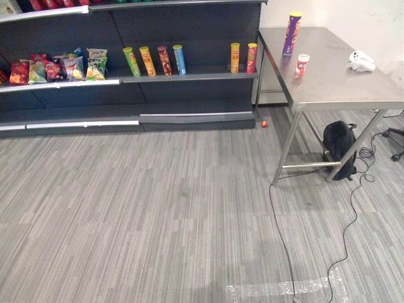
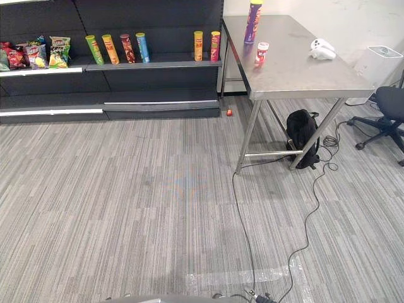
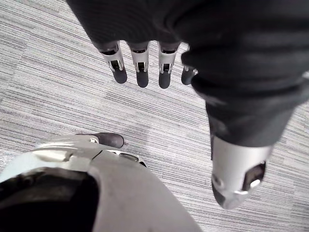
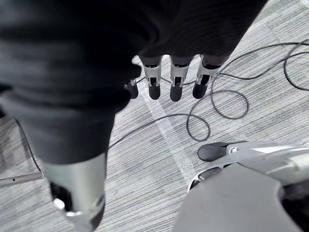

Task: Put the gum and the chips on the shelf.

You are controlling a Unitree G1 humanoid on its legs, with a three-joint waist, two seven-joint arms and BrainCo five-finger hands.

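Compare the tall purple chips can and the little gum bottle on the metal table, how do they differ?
The chips can is far taller and slimmer than the squat gum bottle. The chips can is purple with a yellow top; the gum bottle is red and white. The chips can stands farther back on the table, the gum bottle nearer the robot. Both stand upright, apart from each other, near the table's left edge.

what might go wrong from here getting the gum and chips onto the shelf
The tall chips can stands upright near the table corner; a clumsy grasp may tip it off. The gum bottle sits close by and could get knocked. Standing cans already on the shelf may topple during placing.
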